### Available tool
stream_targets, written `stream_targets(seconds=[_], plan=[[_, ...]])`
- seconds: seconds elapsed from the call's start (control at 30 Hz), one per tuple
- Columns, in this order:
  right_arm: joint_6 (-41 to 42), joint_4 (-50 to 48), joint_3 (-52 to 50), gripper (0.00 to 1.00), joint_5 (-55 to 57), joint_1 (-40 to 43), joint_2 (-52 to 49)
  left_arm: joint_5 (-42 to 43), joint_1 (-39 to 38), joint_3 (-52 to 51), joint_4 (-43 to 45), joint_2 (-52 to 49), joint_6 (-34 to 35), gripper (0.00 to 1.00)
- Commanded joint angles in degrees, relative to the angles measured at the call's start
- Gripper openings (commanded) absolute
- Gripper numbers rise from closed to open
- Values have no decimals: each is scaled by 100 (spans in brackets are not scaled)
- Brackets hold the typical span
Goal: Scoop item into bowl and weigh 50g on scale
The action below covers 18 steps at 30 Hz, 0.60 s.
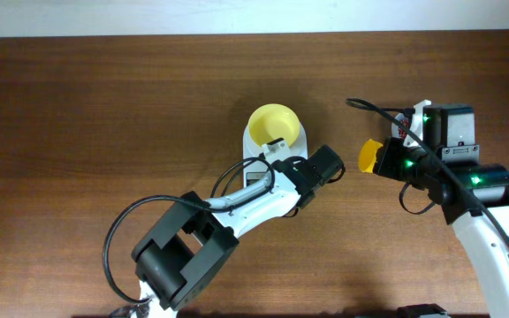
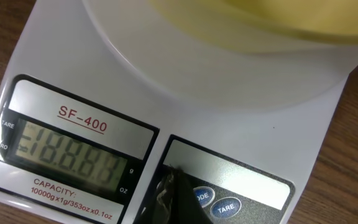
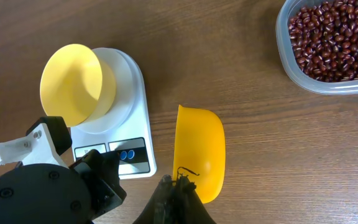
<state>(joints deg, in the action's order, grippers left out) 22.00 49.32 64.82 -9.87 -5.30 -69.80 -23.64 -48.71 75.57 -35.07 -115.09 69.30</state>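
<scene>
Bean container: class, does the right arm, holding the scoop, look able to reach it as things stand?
Probably yes. In the right wrist view only bare table lies between the scoop in the right gripper and the open container of beans.

Tabletop (image 1: 104, 106): dark brown wood-grain. Directly on it: 1 white digital scale (image 3: 134, 121), approx. centre; 1 clear plastic container (image 3: 328, 88) w/ red-brown beans (image 3: 334, 37), well apart from scale.

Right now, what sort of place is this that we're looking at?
Probably a robot test bench staged as a kitchen weighing station: a wooden table, a white SF-400 kitchen scale carrying a pale-yellow bowl, a clear container of red-brown beans, and the right pincer holding a yellow scoop.
</scene>
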Motion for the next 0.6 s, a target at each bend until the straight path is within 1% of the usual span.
stream_targets(seconds=[0.0,0.57], plan=[[-59,7,109,4,114,-31,-11,24,0,-55,-11,-293,57,0],[-59,26,109,4,116,-31,-11,26,87,-55,-4,-374,59,0]])
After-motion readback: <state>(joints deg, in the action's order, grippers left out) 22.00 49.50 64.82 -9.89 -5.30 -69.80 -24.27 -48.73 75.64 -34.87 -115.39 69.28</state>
